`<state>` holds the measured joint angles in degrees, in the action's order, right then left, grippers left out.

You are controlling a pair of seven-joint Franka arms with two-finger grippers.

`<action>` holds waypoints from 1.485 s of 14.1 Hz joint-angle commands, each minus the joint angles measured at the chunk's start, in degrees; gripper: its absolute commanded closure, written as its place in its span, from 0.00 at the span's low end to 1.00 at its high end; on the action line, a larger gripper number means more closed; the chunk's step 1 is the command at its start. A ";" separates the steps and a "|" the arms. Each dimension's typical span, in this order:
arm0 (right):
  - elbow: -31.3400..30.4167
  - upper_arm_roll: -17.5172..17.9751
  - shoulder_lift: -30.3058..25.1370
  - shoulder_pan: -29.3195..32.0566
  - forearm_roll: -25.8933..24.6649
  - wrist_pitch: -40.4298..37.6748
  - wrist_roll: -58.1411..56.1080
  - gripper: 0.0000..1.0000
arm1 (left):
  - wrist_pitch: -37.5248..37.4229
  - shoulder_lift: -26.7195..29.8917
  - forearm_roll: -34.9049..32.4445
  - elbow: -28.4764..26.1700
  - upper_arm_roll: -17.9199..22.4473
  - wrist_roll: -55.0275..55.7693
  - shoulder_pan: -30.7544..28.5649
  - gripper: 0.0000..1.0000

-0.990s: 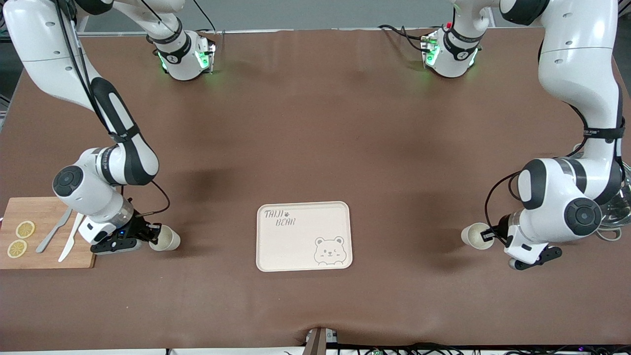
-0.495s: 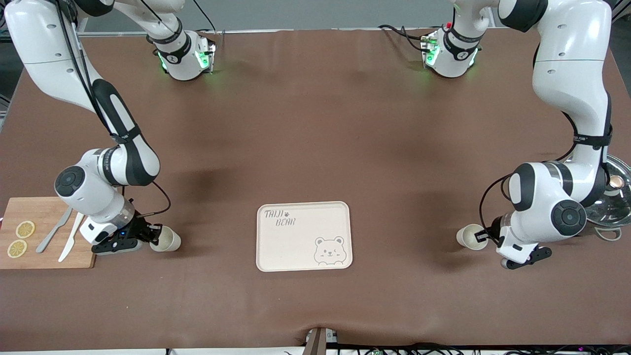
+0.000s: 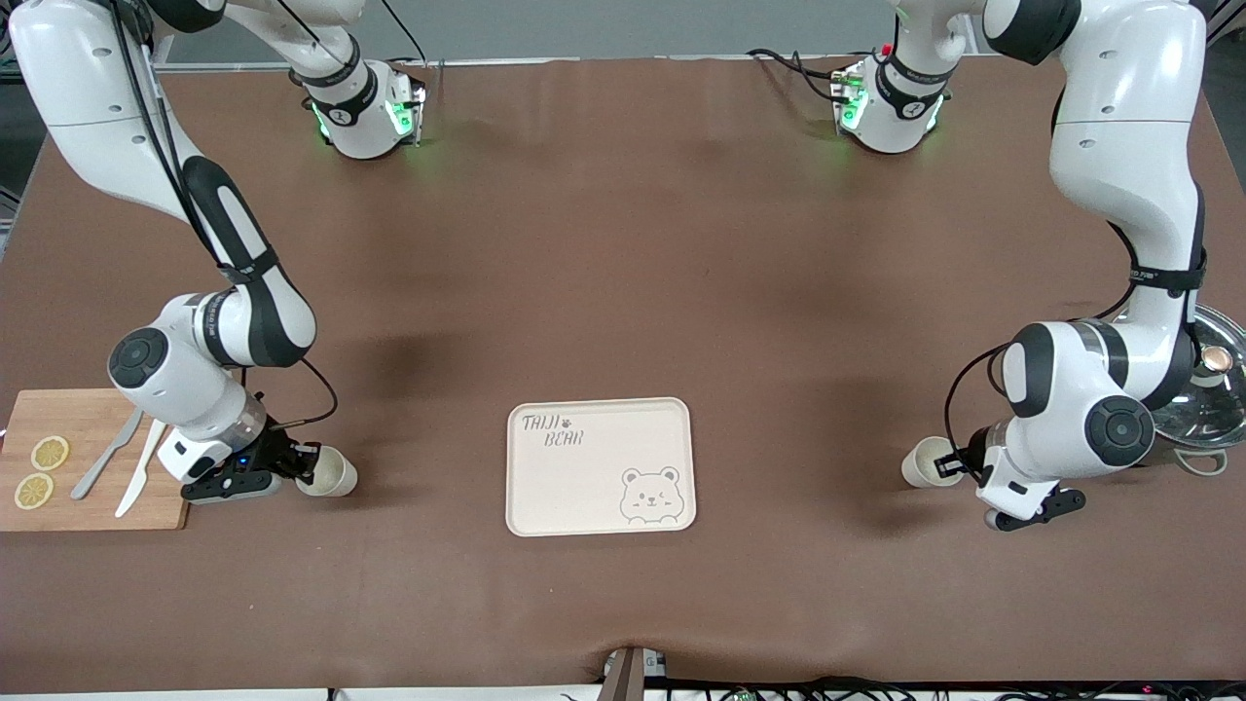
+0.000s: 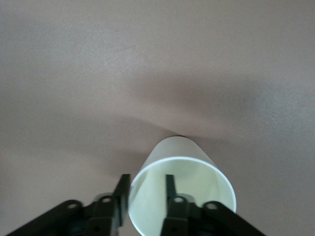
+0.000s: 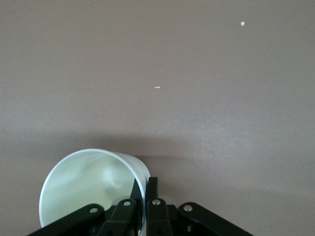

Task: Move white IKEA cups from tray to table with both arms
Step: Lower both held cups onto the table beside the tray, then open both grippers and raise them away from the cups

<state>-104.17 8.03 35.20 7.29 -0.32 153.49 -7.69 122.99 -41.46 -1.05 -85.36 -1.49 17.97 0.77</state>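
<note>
Two white cups show. One white cup [image 3: 331, 474] stands upright on the tablecloth at the right arm's end, and my right gripper [image 3: 304, 465] is shut on its rim. In the right wrist view the fingers [image 5: 143, 181] pinch the wall of this cup [image 5: 83, 182]. The other white cup [image 3: 923, 462] stands upright at the left arm's end, its base down by the cloth. My left gripper [image 3: 959, 467] is at its rim. In the left wrist view it [image 4: 146, 178] is open, one finger inside this cup [image 4: 182, 152] and one outside with a gap.
A cream tray [image 3: 545, 506] with a bear drawing lies between the two cups. A wooden board [image 3: 88, 506] with lemon slices and cutlery sits beside the right gripper. A glass pot lid [image 3: 1212, 399] lies at the table's edge by the left arm.
The left arm has come down a little with its cup, and its fingers have spread off the rim. The right arm and its cup have barely moved.
</note>
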 commanded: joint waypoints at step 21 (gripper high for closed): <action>34.04 0.58 -5.40 -0.96 -6.18 -42.91 -0.92 0.00 | -21.29 26.67 -0.19 -0.16 -1.06 -5.39 0.02 0.00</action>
<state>-71.73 8.28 30.37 6.87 -5.23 112.86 -8.38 104.22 -19.15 -1.04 -84.04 -1.99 13.92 0.96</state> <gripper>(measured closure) 0.000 0.000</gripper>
